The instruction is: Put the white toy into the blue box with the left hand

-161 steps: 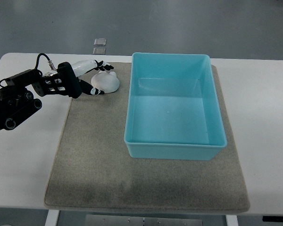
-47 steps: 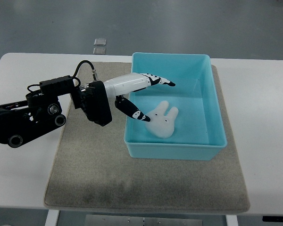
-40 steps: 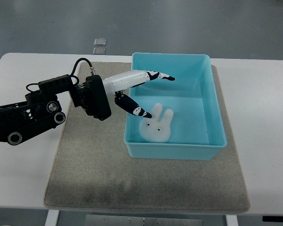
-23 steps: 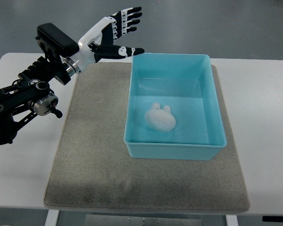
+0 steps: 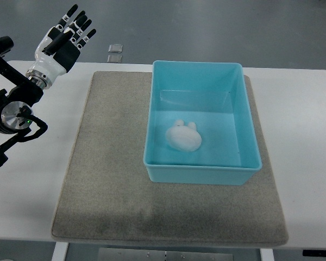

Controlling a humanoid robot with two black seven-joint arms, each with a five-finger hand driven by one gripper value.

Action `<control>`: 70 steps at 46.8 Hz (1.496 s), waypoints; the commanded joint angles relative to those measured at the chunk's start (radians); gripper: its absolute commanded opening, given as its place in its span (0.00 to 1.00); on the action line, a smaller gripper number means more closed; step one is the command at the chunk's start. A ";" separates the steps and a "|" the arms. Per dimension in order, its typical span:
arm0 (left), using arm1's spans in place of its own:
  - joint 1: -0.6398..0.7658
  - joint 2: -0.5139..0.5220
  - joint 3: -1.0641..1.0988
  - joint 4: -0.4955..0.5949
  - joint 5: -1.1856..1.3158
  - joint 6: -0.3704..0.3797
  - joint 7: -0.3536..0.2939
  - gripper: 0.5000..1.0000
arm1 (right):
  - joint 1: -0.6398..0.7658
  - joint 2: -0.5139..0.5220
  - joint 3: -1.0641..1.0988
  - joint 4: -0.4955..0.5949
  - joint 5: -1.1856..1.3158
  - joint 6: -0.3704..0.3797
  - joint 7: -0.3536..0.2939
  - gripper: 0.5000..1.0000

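Left robot hand point(image 5: 65, 39) spread, toy point(image 5: 183, 137) boxed

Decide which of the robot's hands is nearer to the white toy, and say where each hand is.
Left. The left hand is raised with fingers spread above the table's far-left corner, well away from the white toy lying in the blue box. The right hand is out of view.

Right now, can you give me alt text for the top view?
A white toy lies inside the blue box on a grey mat covering a white table. The left robot hand, fingers spread and empty, is raised at the upper left.
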 commanded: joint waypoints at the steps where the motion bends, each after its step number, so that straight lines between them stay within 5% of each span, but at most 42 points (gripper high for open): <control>1: 0.017 -0.002 -0.006 0.019 -0.022 -0.005 0.015 0.99 | 0.000 0.000 0.000 0.000 0.000 0.000 0.000 0.87; 12: 0.071 -0.008 -0.001 0.022 -0.178 -0.005 0.058 0.99 | 0.000 0.000 0.000 0.000 0.000 0.000 0.000 0.87; 70: 0.117 -0.076 -0.046 0.022 -0.158 -0.006 0.037 0.99 | 0.000 0.000 0.000 0.000 0.000 0.000 0.000 0.87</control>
